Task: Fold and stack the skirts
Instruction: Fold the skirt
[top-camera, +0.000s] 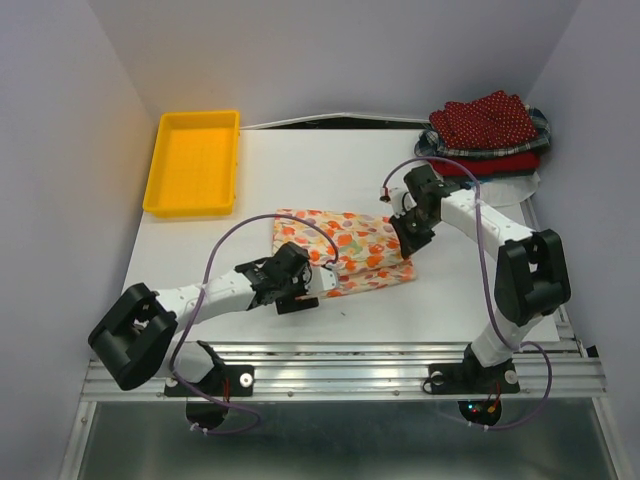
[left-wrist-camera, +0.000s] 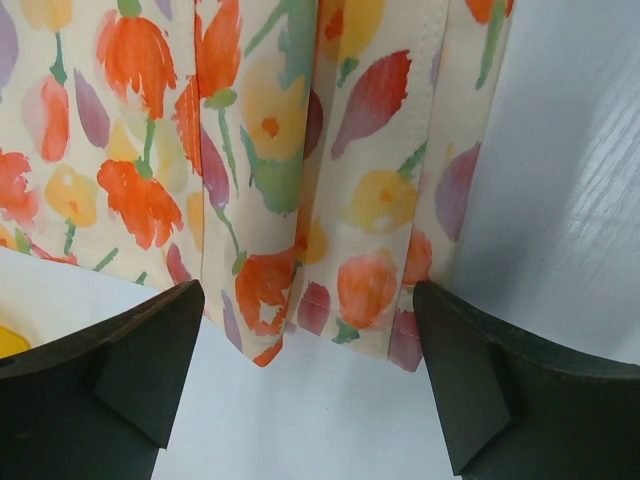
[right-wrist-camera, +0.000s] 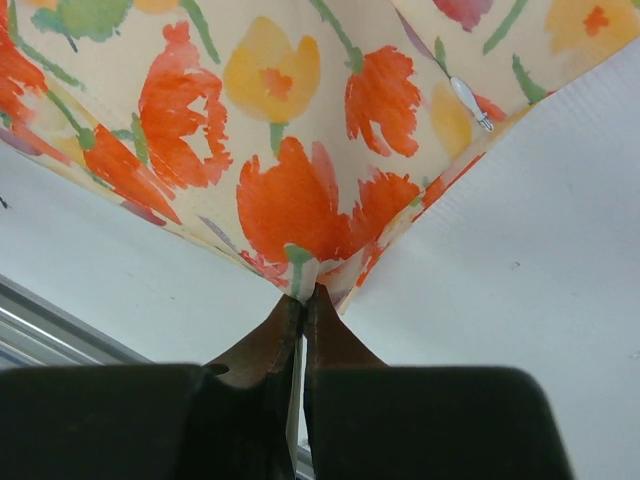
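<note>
Right hand (right-wrist-camera: 303, 297) pinches cream skirt (top-camera: 352, 250) corner; yellow tray (top-camera: 192, 163) well apart.

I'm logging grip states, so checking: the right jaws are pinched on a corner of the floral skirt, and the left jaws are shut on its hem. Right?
Not quite. The left jaws stand wide open at the hem of the floral skirt, gripping nothing, as the left wrist view shows. The right jaws are indeed pinched on a corner.
</note>
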